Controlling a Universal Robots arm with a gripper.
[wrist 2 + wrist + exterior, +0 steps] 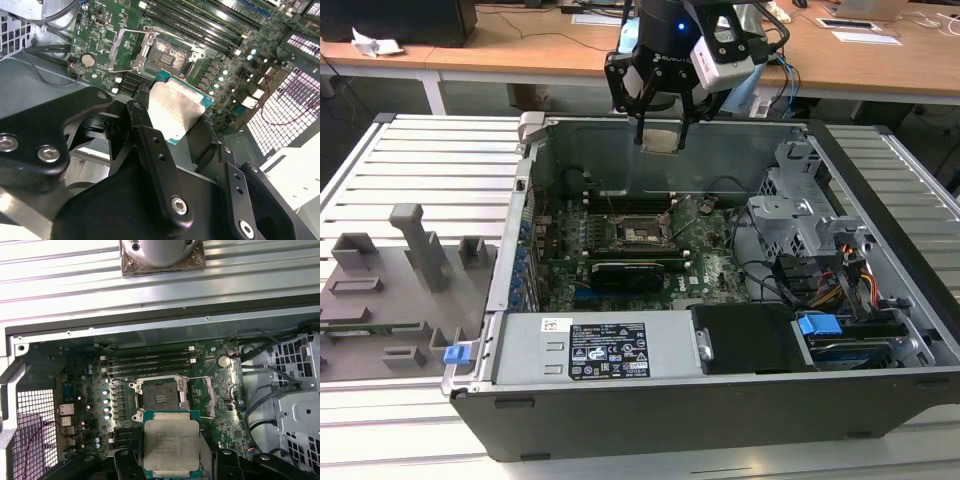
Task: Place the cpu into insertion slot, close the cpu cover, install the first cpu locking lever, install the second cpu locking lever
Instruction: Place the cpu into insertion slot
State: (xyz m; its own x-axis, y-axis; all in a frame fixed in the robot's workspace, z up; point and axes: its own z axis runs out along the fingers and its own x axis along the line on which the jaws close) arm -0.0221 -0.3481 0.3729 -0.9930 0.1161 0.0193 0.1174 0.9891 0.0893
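Placement step: pincer (661, 130) clenched on the cpu (171, 442), hovering well above the open insertion slot (159, 399); seating likely demands squared, gentle descent.

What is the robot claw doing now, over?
Claw shut on flat square silver-grey metal chip, above the open dark computer case. Square black socket below, uncovered, empty. Nothing seen across it.
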